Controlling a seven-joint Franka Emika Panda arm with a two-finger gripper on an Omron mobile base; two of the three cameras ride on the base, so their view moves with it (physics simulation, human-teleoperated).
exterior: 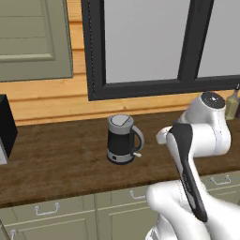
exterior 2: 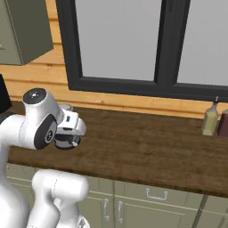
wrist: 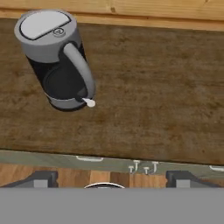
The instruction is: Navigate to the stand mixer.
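The two-finger gripper [wrist: 105,179] is hanging with jaws parted (nothing between them) in front of the dark wooden countertop [wrist: 166,87], near the dark grey handled kettle [wrist: 57,61].

Dark grey kettle [exterior: 122,139], brown counter [exterior: 61,164]

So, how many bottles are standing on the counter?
2. An olive bottle stands at the counter's far right near the wall; a darker one is beside it, cut by the frame. Others may be hidden.
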